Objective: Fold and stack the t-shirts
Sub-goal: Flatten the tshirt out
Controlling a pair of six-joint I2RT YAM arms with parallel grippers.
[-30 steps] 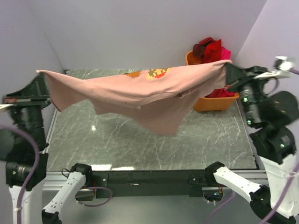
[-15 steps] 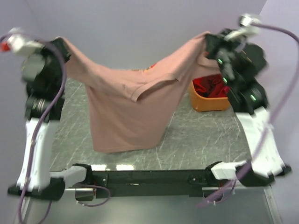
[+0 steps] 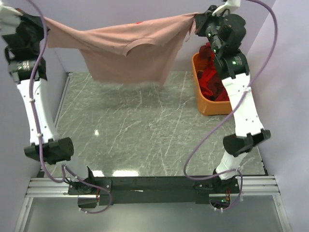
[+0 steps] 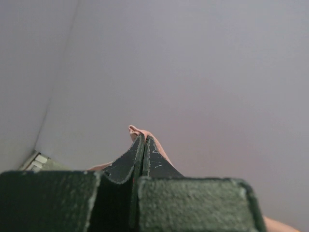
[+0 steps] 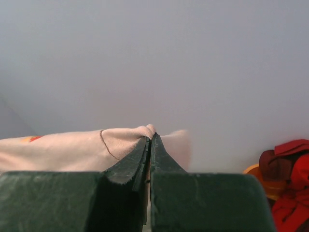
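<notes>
A dusty pink t-shirt (image 3: pixel 125 53) hangs stretched high above the far part of the table, held between both arms. My left gripper (image 3: pixel 42 23) is shut on its left edge; pink cloth (image 4: pixel 137 131) pokes out past the closed tips of that gripper (image 4: pixel 144 139). My right gripper (image 3: pixel 197 21) is shut on the right edge, where pink fabric (image 5: pixel 96 145) bunches beside the tips of the right gripper (image 5: pixel 149 140). The shirt's lower half droops down toward the table. More red t-shirts (image 3: pixel 212 82) lie heaped in the tub at the right.
An orange plastic tub (image 3: pixel 211 107) stands at the right edge of the marble table (image 3: pixel 145 130). Both arms reach tall along the two sides. Pale walls close in the back and both sides.
Both arms have swung toward the back wall, carrying the pink t-shirt along and pulling it tauter. Its hanging bottom now clears the table.
</notes>
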